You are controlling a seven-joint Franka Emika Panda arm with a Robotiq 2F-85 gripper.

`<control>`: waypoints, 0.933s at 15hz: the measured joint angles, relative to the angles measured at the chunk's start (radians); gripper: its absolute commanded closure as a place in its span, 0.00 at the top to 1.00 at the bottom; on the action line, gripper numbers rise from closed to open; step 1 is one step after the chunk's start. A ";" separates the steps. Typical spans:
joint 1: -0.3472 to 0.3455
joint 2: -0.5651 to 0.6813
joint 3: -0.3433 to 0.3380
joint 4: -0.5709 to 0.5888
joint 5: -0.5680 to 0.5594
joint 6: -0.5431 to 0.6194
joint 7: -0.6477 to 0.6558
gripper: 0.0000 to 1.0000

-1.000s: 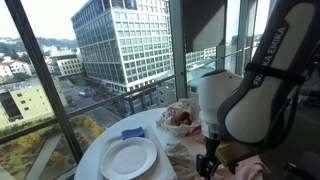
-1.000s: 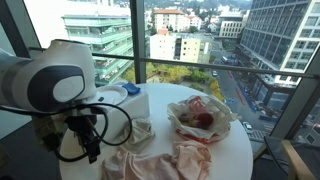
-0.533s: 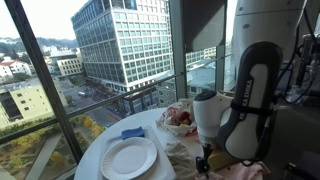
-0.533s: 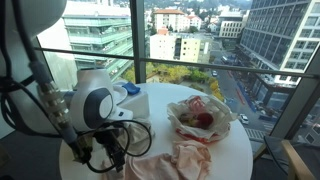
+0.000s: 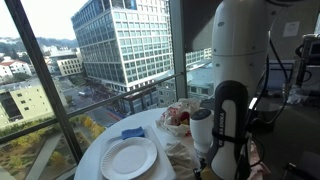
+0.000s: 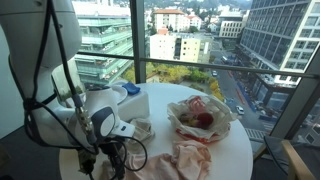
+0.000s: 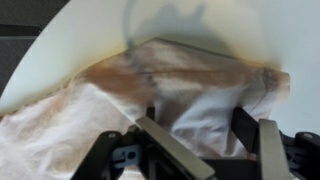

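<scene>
We take the pale pink cloth (image 7: pixel 90 120) as the thing in hand. What matters is that it lies directly beneath the end effector (image 7: pixel 195 120) rather than off to either side. In the wrist view the two fingers (image 7: pixel 165 145) come in from the bottom edge and stand apart, about as wide as they look able to go. A rumpled fold of the fabric sits in the gap between them, and we cannot tell whether the pads are touching it yet. The cloth runs from the lower left of that frame across to the right. A brownish seam lies along its far side, close to the curved rim of the white worktop (image 7: pixel 90 40). Its long axis therefore lies roughly along the line between the fingers, not across it. In an exterior view the same cloth (image 6: pixel 185 160) spreads along the lower edge of the round worktop (image 6: pixel 228 150), with the arm bent low over it at the lower left of the frame. The lined bowl of red fruit (image 6: pixel 200 118) stands right next to it, towards the middle right. In an exterior view, the white plate (image 5: pixel 128 157) and a blue item (image 5: pixel 133 133) lie at the lower left, apart from the cloth. We judge that any grasp here calls for a straight descent, not a sideways reach.
</scene>
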State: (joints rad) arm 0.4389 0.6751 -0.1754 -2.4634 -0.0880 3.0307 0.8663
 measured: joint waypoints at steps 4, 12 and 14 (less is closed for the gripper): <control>0.028 0.029 -0.018 -0.002 0.064 0.027 -0.029 0.19; 0.161 -0.052 -0.203 -0.084 0.133 -0.001 -0.045 0.03; 0.259 -0.064 -0.351 -0.105 0.127 -0.033 -0.045 0.03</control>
State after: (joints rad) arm 0.6977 0.6108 -0.5261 -2.5689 0.0389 2.9981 0.8217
